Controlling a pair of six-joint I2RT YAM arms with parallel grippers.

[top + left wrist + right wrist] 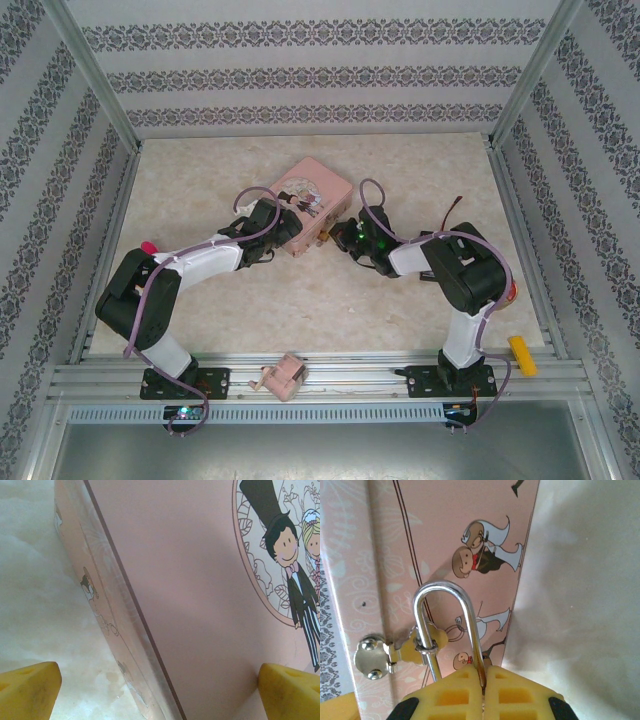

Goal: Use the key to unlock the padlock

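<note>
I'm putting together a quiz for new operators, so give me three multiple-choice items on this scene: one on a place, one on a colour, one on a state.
1. Where does the padlock hang?
A. loose on the table
B. by its shackle through the clasp loop on the tin
C. on the front rail

2. What colour is the tin?
A. blue
B. green
C. pink

3. How is the right hand set?
A. shut on the padlock
B. wide open
C. holding a yellow block

Key:
1 B, the silvery shackle threads the loop on the tin's side.
2 C, lid and walls are pink.
3 A, its fingers meet around one shackle leg.
</note>
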